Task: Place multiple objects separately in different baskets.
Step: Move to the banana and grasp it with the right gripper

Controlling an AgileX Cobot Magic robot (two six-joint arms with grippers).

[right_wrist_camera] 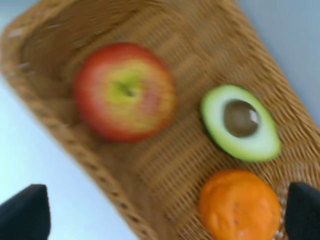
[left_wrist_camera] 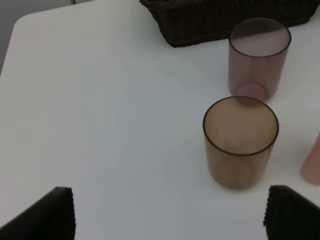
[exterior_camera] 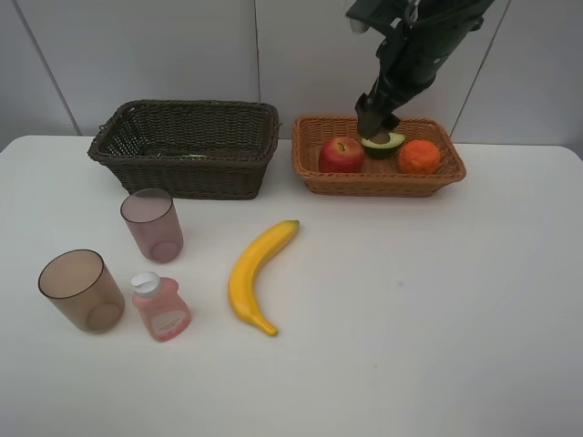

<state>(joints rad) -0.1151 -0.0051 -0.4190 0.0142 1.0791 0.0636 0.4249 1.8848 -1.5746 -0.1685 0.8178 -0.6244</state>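
My left fingers (left_wrist_camera: 50, 215) spread wide, empty, high over desk (exterior_camera: 410, 319) facing front cup (exterior_camera: 80, 289) and rear cup (exterior_camera: 152, 224). Pink bottle (exterior_camera: 162, 308) just beside front cup. Dark basket (exterior_camera: 187, 146) behind. Banana (exterior_camera: 255, 273) lying mid-desk. My right fingers (right_wrist_camera: 25, 212) wide apart, empty, over tan basket (exterior_camera: 378, 182) holding apple (exterior_camera: 341, 154), avocado (exterior_camera: 384, 143), tangerine (exterior_camera: 419, 157).

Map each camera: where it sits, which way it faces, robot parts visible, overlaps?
Exterior high: mounted high, facing down across the table to both baskets; right arm shows, right gripper over the tan basket.
Left wrist: faces down at brown cup, pinker cup, dark basket corner; open left gripper tips show.
Right wrist: faces down into the tan basket at apple, avocado, tangerine; open tips show.
Shared: exterior and right wrist both see that fruit.
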